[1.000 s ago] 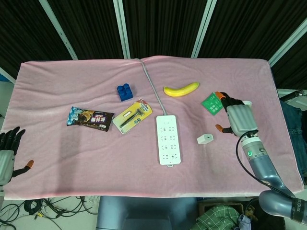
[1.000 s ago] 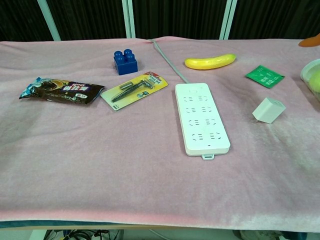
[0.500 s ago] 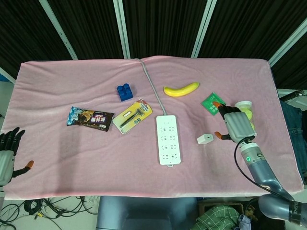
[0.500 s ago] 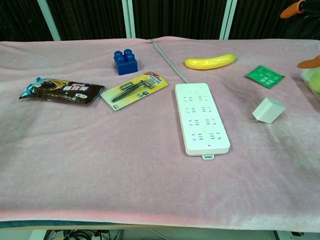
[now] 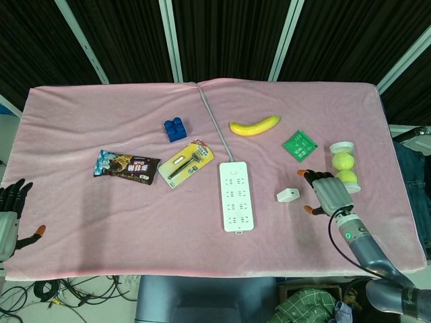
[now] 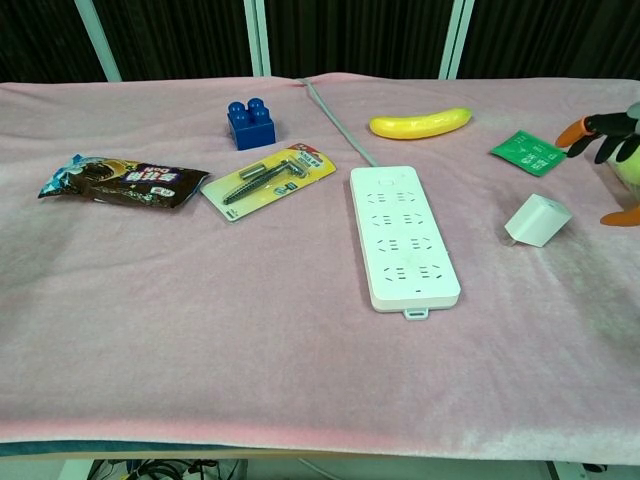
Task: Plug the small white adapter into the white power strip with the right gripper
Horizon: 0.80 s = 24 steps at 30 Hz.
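Note:
The small white adapter [image 5: 288,195] [image 6: 537,220] lies on the pink cloth just right of the white power strip [image 5: 236,196] [image 6: 402,235], apart from it. My right hand [image 5: 326,192] [image 6: 612,150] hovers a little right of the adapter with fingers spread and nothing in it; the chest view shows only its orange-tipped fingers at the right edge. My left hand [image 5: 10,215] rests open off the table's left front corner, seen only in the head view.
A banana [image 5: 254,126], a green packet [image 5: 300,145] and a tube of tennis balls [image 5: 344,167] lie behind and beside the right hand. A blue block [image 5: 175,129], a razor pack [image 5: 186,163] and a snack bag [image 5: 126,166] sit left of the strip. Its grey cord [image 5: 214,121] runs to the far edge.
My right hand has dropped toward the near side and slightly left, from over the green packet and ball tube to beside the adapter. The adapter and the left hand have not moved.

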Motion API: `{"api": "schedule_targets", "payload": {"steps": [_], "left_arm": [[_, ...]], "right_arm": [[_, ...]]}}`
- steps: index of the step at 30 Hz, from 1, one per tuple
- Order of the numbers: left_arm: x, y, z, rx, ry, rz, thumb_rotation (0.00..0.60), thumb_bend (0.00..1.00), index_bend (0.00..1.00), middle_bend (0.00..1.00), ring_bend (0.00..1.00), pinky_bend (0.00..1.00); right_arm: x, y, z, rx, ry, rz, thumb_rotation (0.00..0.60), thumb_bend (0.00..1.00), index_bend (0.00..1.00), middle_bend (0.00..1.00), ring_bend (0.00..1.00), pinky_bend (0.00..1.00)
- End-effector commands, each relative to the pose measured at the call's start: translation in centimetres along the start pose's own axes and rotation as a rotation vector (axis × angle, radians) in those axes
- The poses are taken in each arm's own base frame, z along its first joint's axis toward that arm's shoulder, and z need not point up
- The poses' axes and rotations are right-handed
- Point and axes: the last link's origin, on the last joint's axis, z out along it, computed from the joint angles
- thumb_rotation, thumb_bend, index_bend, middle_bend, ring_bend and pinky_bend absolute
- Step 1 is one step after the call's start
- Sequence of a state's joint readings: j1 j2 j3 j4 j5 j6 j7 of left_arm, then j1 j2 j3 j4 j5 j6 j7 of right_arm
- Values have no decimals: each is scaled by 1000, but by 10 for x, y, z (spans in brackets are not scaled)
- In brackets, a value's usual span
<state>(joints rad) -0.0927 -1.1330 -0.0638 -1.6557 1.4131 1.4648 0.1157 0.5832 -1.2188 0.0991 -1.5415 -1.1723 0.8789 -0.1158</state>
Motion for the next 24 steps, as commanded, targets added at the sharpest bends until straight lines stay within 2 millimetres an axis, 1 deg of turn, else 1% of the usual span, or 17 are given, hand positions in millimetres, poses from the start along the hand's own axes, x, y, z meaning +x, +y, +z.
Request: {"api": "schedule_targets", "payload": {"steps": [1,6,13,20,24], "left_arm": [[0,0,0,2,-1,2,600,234,1,0,0,0],[-1,-1,1,17,-8,7,600,235,1,0,0,0],[-1,-1,1,28,-10,11,600,235,1,0,0,0],[-1,-1,1,33,-12,13,600,236,1,0,0,0],[-1,-1,1,34,-14,16,600,235,1,0,0,0]], "right_arm": [[-17,0,7,15,-28,22,600,133,194,206,262,237],[-27,-1,16,24,-41,48,600,190,216,221,277,237],[-32,-6,26,47,-39,77,600,263,333,289,332,237],[-34,-11,31,61,-42,116,600,306,376,346,380,238],[-34,-14,34,68,-51,125,600,312,382,354,387,238]]}}
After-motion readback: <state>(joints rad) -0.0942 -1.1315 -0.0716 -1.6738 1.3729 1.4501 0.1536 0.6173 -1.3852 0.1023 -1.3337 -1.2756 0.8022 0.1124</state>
